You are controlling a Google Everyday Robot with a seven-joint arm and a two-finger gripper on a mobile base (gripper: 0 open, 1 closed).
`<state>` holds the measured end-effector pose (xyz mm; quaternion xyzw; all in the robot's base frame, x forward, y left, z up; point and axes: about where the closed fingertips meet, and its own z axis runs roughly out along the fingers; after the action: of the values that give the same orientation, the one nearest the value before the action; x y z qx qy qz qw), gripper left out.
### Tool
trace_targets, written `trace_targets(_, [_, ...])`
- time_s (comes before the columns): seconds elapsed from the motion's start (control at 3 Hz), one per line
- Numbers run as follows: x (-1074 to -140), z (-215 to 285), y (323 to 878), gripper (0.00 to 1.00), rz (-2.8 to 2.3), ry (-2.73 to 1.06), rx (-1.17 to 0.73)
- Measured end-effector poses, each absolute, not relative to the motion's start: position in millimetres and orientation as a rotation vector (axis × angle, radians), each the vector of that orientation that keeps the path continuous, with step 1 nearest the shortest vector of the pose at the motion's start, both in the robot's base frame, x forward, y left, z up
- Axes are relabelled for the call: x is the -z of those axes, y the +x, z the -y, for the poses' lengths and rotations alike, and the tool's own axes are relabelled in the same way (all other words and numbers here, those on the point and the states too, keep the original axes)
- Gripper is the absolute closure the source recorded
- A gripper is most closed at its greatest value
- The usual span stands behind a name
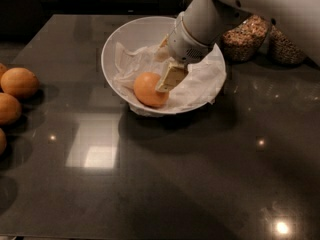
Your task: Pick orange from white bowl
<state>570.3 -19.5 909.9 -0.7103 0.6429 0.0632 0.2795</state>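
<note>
The orange (148, 89) lies in the front left part of the white bowl (111, 54), on crumpled white paper. My gripper (166, 64) reaches down into the bowl from the upper right. It is open, with one tan finger (170, 77) against the orange's right side and the other finger behind it, nearer the bowl's middle. The orange is not between the jaws. The white arm hides the bowl's far right rim.
The bowl stands on a dark glossy table (175, 174). Several duller oranges (17, 83) sit at the left edge. Two glass jars of grains (245, 38) stand behind the bowl at the right, under the arm.
</note>
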Motion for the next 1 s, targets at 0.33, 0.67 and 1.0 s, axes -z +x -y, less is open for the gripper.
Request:
trace_targets(0.33, [-900.3, 14.6, 568.0, 0.40, -1.712, -1.928, -0.202])
trace_targets(0.67, [-891.5, 8.4, 564.8, 0.30, -1.700, -1.958, -0.237])
trace_targets(1.0, [-887.1, 4.2, 563.1, 0.31, -1.694, -1.977, -0.251])
